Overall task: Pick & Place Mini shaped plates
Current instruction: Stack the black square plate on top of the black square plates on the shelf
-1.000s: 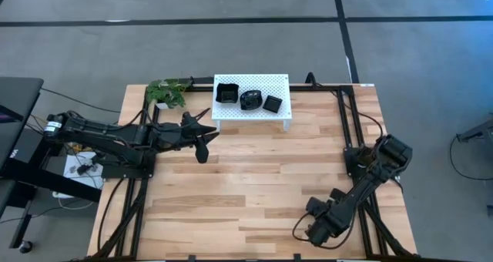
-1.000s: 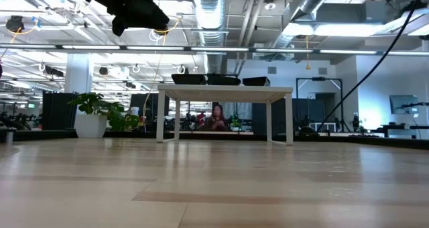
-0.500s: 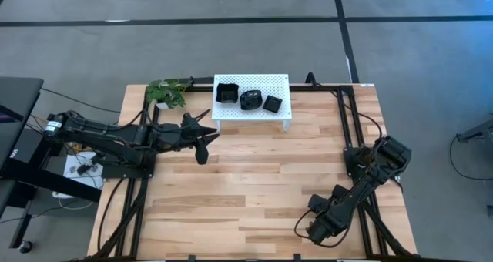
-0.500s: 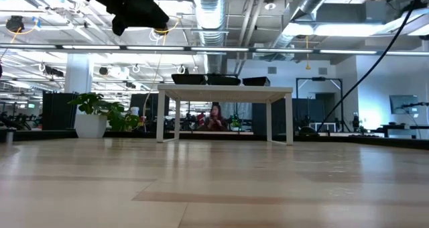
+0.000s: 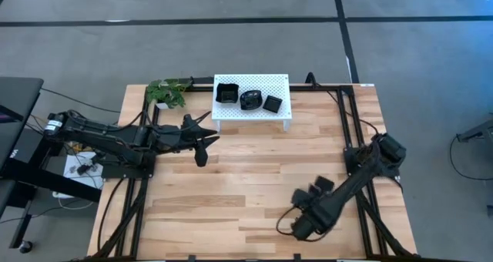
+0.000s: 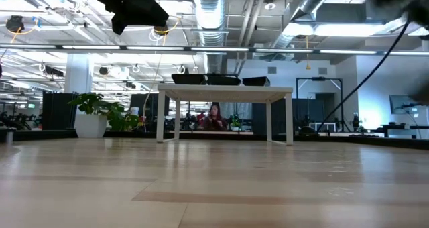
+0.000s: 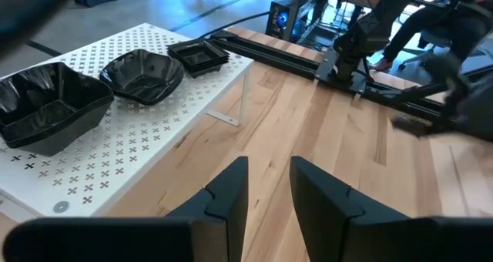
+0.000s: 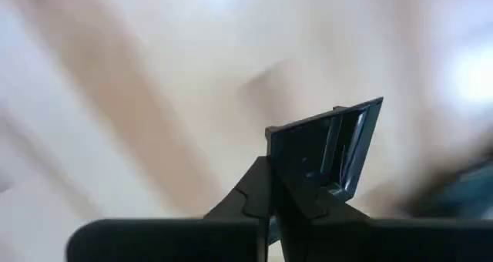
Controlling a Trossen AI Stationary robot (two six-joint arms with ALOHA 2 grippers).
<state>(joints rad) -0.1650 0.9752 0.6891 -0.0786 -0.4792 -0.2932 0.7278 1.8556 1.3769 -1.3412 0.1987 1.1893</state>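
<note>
Pale wood planks make up the table (image 5: 254, 169), and at its far edge stands a small white rack (image 5: 253, 102) full of tiny holes. Three glossy black dishes sit in a row on top of it: a deep square dish (image 5: 226, 92) at the left end, a rounded dish with a wavy rim (image 5: 250, 99) in the middle, and a small flat square dish (image 5: 273, 103) at the right end. From the left wrist camera the same three show up close, the deep square dish (image 7: 48, 105) and the wavy dish (image 7: 143, 75) just beside each other, the flat one (image 7: 199, 55) a little apart.

A small green plant (image 5: 168, 92) in a white pot stands on the table just left of the rack.

The left gripper (image 5: 202, 149) hangs above the table in front of the rack's left end, near it but not touching. Its two dark fingers (image 7: 229, 196) stand a narrow gap apart with nothing between them.

The right gripper (image 5: 296, 226) is well away, down near the front edge of the table on the right side. Its fingers (image 8: 258, 193) are pressed together on the rim of a small square black dish (image 8: 327, 150), which sticks up tilted from the fingertips against the blurred wood behind it.

In the level view across the table, a person (image 6: 214, 117) is visible far back in the room, under the rack's top.
</note>
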